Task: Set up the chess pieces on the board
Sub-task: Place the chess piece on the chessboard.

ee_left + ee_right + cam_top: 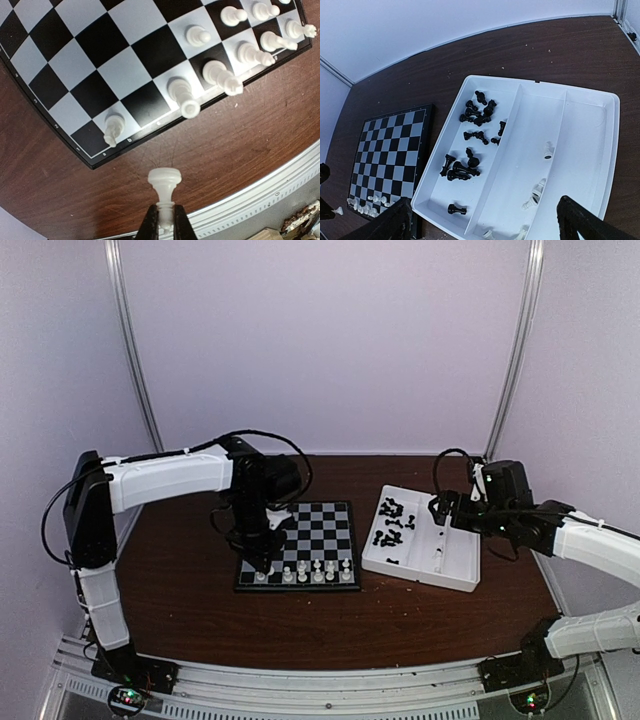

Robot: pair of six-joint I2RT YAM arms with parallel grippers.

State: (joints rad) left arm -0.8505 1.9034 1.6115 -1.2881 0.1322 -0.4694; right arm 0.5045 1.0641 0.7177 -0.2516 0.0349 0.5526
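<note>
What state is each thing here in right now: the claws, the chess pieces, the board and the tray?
Board, flat, far rows bare.
Left gripper, shut on a white piece.
Right gripper, open, empty, above the tray.
White pieces on board, upright, near rows partly filled.
Black pieces, lying loose in the tray compartment nearest the board.

The scene is lit softly and evenly, with a violet cast on the walls point(320, 340); only faint shadows are cast. The edges of the board point(95, 95) are bowed by wide-angle distortion.
</note>
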